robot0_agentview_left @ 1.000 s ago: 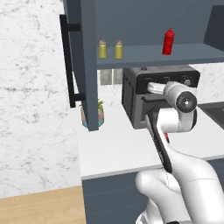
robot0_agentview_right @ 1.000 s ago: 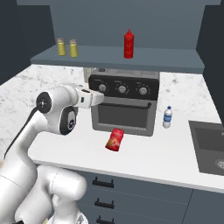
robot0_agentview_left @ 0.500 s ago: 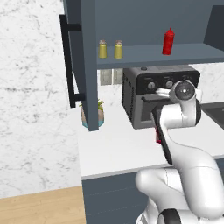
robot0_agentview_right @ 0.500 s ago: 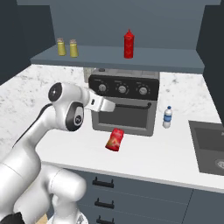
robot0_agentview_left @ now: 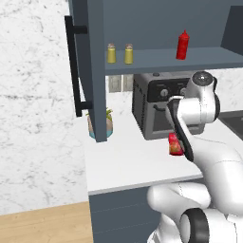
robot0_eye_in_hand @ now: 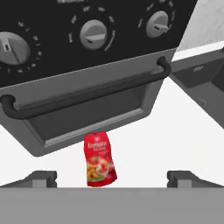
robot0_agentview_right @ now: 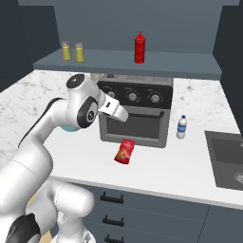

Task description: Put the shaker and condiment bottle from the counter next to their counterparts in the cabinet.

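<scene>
The condiment bottle (robot0_agentview_right: 125,152), red with a yellowish label, lies on its side on the white counter (robot0_agentview_right: 190,166) in front of the toaster oven. The hand view has the condiment bottle (robot0_eye_in_hand: 99,159) low in the middle, between my fingertips and beyond them. My gripper (robot0_agentview_right: 122,114) (robot0_eye_in_hand: 112,176) hangs open and empty above it, facing the oven door. Two alike yellow-green shakers (robot0_agentview_left: 111,53) (robot0_agentview_left: 128,53) stand side by side on the shelf of the cabinet (robot0_agentview_left: 166,64). I cannot tell which is the shaker. The plain red bottle (robot0_agentview_left: 182,45) stands further right.
The black toaster oven (robot0_agentview_right: 135,114) stands right behind the gripper, its handle (robot0_eye_in_hand: 87,94) close. A small water bottle (robot0_agentview_right: 182,127) is to its right, then a sink (robot0_agentview_right: 228,161). The open cabinet door (robot0_agentview_left: 97,71) and a potted plant (robot0_agentview_left: 100,124) are at the left.
The arm has swung and carried the open hand right and down across the oven front, to above the lying condiment bottle. The bottles and shakers have not moved.
</scene>
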